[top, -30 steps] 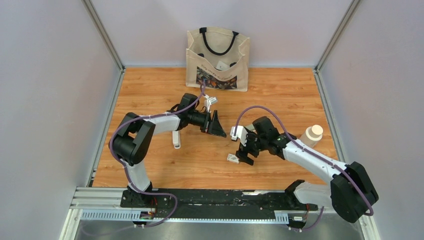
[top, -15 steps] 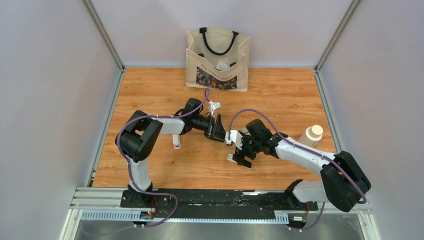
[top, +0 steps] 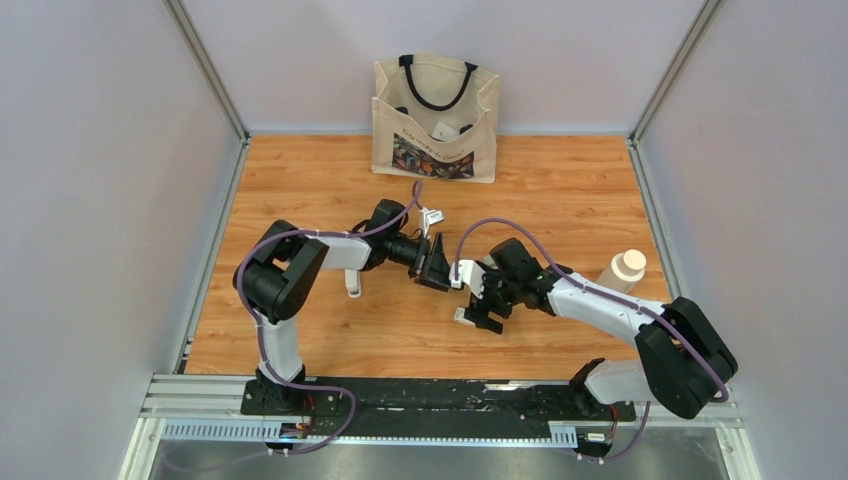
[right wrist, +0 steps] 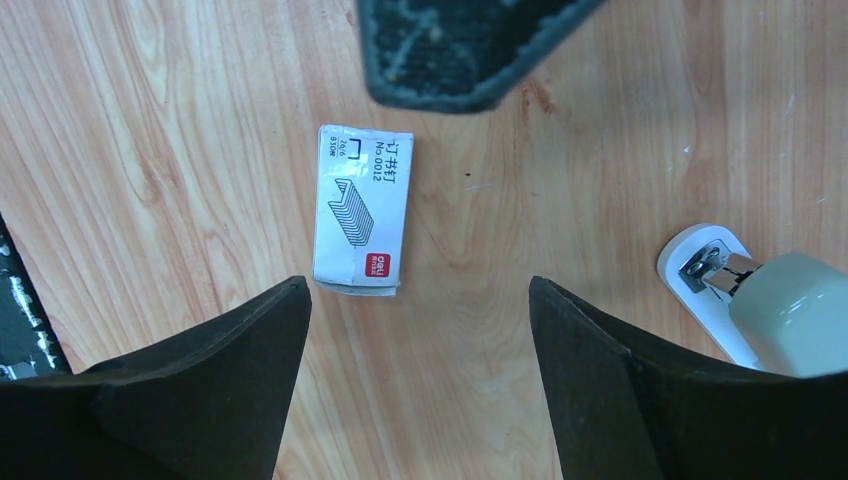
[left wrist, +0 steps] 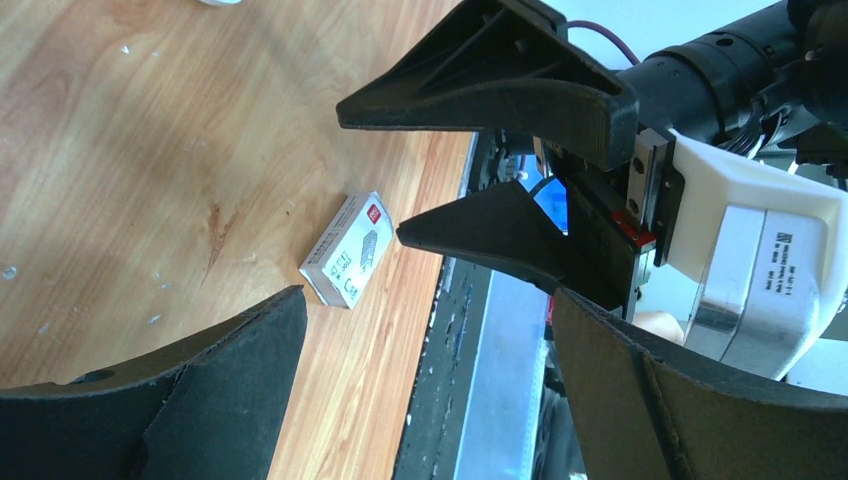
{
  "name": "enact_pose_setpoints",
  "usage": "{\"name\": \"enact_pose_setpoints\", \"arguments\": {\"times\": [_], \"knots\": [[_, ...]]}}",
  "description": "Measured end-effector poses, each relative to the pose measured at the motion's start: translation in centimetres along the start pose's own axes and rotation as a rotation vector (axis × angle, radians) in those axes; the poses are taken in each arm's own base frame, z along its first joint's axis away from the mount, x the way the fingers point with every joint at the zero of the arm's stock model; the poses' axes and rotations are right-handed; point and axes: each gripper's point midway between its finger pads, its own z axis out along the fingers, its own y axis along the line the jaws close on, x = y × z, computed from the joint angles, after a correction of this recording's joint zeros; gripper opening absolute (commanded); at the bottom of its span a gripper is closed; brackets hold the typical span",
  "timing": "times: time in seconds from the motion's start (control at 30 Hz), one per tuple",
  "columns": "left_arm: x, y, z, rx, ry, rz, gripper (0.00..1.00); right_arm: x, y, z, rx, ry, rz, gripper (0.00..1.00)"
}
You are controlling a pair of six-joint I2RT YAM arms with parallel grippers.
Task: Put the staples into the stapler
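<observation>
Peeking in beside R gripper (right wrist: 418,292), jaws spread: 1 stapler (right wrist: 778,306), mostly cut off. 1 staple box (right wrist: 362,210) between those jaws. L gripper (left wrist: 428,298) jaws apart, empty.

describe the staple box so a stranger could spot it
Start at the wooden table, then go to its near middle, beneath the right end effector. The small white cardboard staple box lies flat there. Unlike the plain white bottle and canvas tote bag, it bears a staple drawing and a red logo.

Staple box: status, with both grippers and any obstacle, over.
Left gripper, right gripper open, empty. Staple box flat on table below right gripper. Left gripper close alongside.
</observation>
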Motion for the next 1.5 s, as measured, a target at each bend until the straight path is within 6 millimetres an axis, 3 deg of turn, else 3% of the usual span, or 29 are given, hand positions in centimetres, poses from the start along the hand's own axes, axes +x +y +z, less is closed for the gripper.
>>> {"name": "enact_pose_setpoints", "arguments": {"times": [0.23, 0.73, 1.13, 1.5], "knots": [[1.1, 1.0, 0.3, 0.018, 0.040, -0.048, 0.99, 0.2, -0.2, 0.1, 0.010, 0.012, 0.008, 0.84], [1.7, 1.5, 1.2, 0.033, 0.061, -0.065, 0.99, -1.6, -0.4, -0.9, 0.024, -0.048, 0.006, 0.83], [2.8, 0.6, 2.2, 0.059, 0.106, -0.053, 0.99, -2.3, -0.1, -0.8, 0.015, -0.062, 0.023, 0.84], [2.9, 0.5, 2.2, 0.062, 0.107, -0.050, 0.99, -1.9, -0.6, -1.8, 0.049, -0.041, -0.066, 0.85]]}}
